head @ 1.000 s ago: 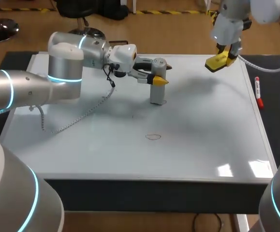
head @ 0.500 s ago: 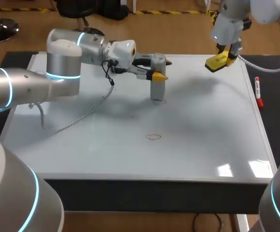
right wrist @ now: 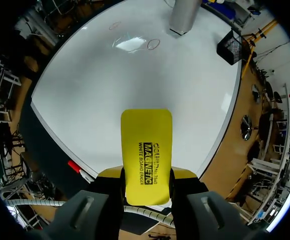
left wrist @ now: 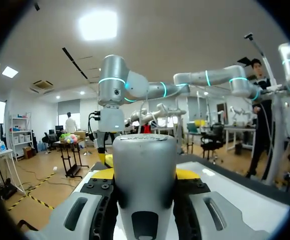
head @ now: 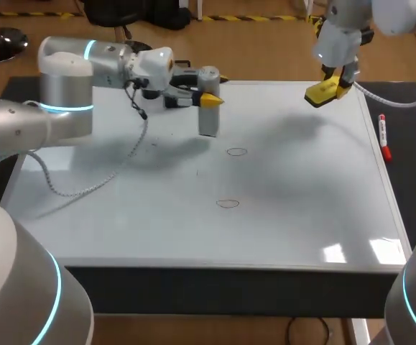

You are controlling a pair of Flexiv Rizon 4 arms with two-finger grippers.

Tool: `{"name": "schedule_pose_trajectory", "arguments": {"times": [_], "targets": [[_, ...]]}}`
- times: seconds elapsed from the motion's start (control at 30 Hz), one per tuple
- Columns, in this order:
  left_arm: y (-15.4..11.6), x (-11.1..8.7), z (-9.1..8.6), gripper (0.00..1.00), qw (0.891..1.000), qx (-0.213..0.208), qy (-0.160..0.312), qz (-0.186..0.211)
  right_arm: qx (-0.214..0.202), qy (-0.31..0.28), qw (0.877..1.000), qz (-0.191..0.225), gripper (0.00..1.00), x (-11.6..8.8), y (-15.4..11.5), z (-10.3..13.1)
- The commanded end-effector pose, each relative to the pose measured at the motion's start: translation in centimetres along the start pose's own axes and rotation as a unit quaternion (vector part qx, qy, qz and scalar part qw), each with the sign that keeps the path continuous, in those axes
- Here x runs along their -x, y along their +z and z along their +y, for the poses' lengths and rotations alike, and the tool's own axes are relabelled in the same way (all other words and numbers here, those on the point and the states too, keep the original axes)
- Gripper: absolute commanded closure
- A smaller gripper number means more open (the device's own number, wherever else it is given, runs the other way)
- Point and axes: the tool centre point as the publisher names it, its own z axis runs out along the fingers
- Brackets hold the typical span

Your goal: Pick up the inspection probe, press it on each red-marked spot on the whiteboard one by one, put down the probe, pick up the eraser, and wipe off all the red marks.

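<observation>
Standing upright over the far part of the whiteboard [head: 301, 208], the inspection probe [head: 208, 122] is a grey cylinder with its long axis vertical, domed cap up and flat base down toward the board. Whether the base touches the surface cannot be told. The left gripper [head: 209, 99] comes in level from 9 o'clock and its fingers are clamped on the probe's upper half, one yellow tip on each side. In the left wrist view the probe [left wrist: 145, 170] fills the gap between the fingers [left wrist: 187, 173] and is pressed from both sides.

Two red marks, thin ovals, lie on the board. The nearer red mark [head: 237, 152] sits at about 4 o'clock from the probe's base, close by but apart from it. The second red mark [head: 228, 203] lies at 6 o'clock from the first, well apart.

The right gripper [head: 327, 90] hangs above the board's far right corner, at about 2 o'clock from the marks, its fingers closed on the yellow eraser [head: 326, 92]. In the head view the eraser's long axis runs from 8 to 2 o'clock. In the right wrist view the eraser [right wrist: 146, 155] sticks straight out ahead of the fingers, broad face to the camera, with the board beyond it.

A red marker [head: 384, 136] lies on the dark tabletop just beside the board's 3 o'clock edge, its length running along that edge.
</observation>
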Motion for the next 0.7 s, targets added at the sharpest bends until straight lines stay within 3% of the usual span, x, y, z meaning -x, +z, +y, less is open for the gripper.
{"name": "schedule_pose_trajectory", "arguments": {"times": [0.03, 0.47, 0.7], "targets": [[-4.0, -0.9, -1.0, 1.00, 1.000, 0.004, 0.003, -0.025, -0.001, -0.001, 1.000, 0.002, 1.00, 0.1, -0.1, -0.1], [-14.4, -0.4, -2.2, 1.00, 0.994, 0.020, 0.015, -0.107, -0.001, -0.001, 1.000, 0.002, 1.00, 0.1, -0.1, -0.1], [-18.0, -0.7, -2.3, 1.00, 0.990, 0.026, 0.014, -0.138, -0.001, -0.001, 1.000, 0.002, 1.00, 0.1, -0.1, -0.1]]}}
